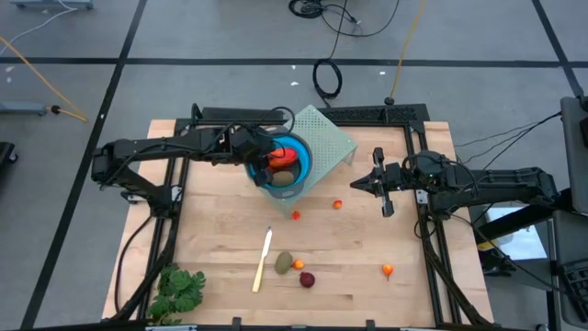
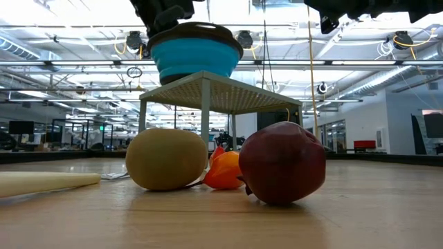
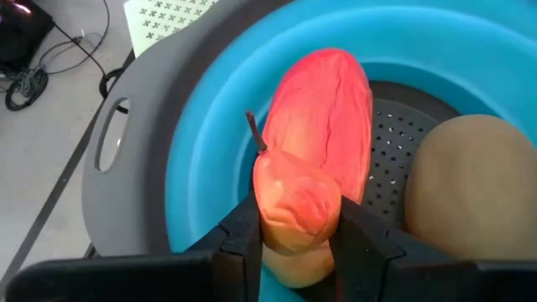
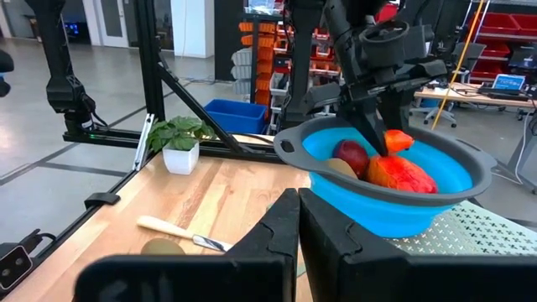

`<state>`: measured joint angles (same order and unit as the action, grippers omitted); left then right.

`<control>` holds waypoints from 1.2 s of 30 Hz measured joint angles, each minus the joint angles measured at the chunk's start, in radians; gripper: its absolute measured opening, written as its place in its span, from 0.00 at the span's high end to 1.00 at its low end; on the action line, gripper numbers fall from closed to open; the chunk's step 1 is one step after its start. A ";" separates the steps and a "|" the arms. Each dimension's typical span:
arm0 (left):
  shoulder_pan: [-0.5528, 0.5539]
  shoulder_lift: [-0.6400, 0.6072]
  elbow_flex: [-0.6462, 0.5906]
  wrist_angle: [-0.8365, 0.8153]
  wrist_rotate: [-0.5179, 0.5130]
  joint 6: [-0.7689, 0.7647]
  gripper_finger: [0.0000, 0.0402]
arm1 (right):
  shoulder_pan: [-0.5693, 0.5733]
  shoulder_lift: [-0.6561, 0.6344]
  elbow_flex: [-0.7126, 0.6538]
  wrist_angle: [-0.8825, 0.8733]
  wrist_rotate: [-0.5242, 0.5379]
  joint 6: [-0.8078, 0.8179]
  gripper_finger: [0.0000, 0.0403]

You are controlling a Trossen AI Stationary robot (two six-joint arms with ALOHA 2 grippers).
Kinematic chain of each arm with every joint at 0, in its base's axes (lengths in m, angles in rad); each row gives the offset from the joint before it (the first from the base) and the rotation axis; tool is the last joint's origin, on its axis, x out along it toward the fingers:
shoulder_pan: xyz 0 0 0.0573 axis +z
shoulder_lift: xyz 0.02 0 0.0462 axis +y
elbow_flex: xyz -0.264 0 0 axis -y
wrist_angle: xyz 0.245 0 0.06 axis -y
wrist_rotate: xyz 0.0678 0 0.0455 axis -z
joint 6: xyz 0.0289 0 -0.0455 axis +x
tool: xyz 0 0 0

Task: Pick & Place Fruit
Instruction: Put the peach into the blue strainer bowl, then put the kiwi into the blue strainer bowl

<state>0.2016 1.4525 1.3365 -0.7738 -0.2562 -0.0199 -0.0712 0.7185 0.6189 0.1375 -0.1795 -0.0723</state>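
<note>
Far left on the counter (image 1: 220,276), a leafy green bunch (image 1: 177,290) sits at the near corner, well apart from everything else. Next over, the left gripper (image 3: 295,239) is over the blue bowl (image 1: 299,175) on the perforated stand (image 1: 326,138), its jaws clamped on a small orange-red fruit with a stem. An orange-red oblong fruit lies inside the bowl, with a brown oval (image 3: 474,189) just beside it and a dark red ball (image 4: 352,155) in there too. Below the bowl, a pale stick (image 1: 263,260) lies on the wood, then a brown-green oval (image 1: 284,263), a tiny orange bit (image 1: 299,265) touching it, and a dark red ball (image 1: 307,279) close by. 3 more small bits are scattered: red (image 1: 296,215), orange (image 1: 338,205), orange (image 1: 388,269). Over on the right, the right gripper (image 1: 379,181) hangs above the counter's right side, well apart from the bowl, jaws closed with nothing between them.
</note>
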 joint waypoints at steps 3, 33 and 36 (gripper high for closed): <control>0.000 0.000 0.000 0.000 -0.001 -0.008 0.73 | 0.000 0.000 0.000 0.000 0.000 -0.008 0.99; -0.020 -0.063 0.098 -0.027 -0.032 -0.064 0.37 | 0.000 0.000 0.000 0.009 -0.004 -0.018 0.99; -0.035 -0.064 0.154 -0.038 -0.033 -0.091 0.37 | 0.000 0.000 0.000 0.015 -0.005 -0.016 0.99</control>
<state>0.1670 1.3888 1.4907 -0.8122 -0.2893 -0.1108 -0.0708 0.7181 0.6186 0.1529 -0.1841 -0.0885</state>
